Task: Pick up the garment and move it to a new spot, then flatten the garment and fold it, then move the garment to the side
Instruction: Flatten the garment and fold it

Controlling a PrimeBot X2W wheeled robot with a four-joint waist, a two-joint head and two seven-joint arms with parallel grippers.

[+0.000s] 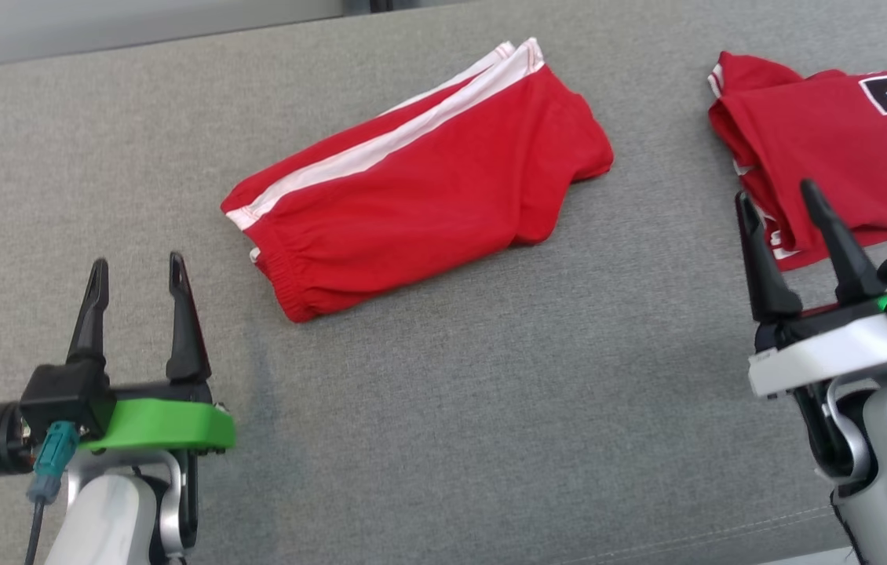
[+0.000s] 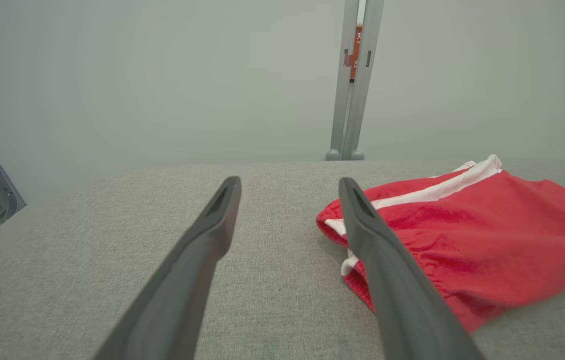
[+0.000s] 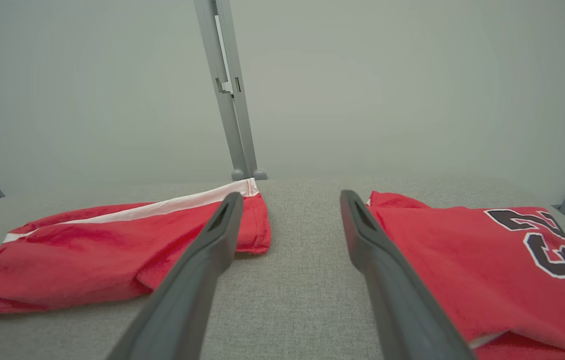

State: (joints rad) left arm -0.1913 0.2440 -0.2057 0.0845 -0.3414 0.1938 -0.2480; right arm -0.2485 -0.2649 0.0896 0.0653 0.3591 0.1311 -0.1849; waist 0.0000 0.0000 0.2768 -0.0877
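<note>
Nearest the robot, the left end effector (image 1: 137, 260) hovers over the grey fabric-covered worktop (image 1: 490, 408), its two dark fingers spread with nothing between them. The right end effector (image 1: 775, 191) is likewise released and empty, with one finger close by the near edge of a red jersey with black-and-white numerals (image 1: 828, 141).

Further out, between the two arms, lie the red fabric shorts with a white side stripe (image 1: 428, 173). They are doubled over leg on leg, with the elastic waistband toward the left end effector and the hems angled away to the far right, and they lie fairly flat.

The fold looks done or close to it, so the step in hand is probably the last one — shifting the shorts aside. That calls for pinching both layers at the waistband and near the hems, so the fold does not fall open as they travel.

The jersey takes up the right side, so the bare cloth to the left and front seems the freer destination. The right fingers could snag the jersey's edge.

Beyond the far edge stand a grey metal upright post (image 2: 355, 80) and a pale wall.
</note>
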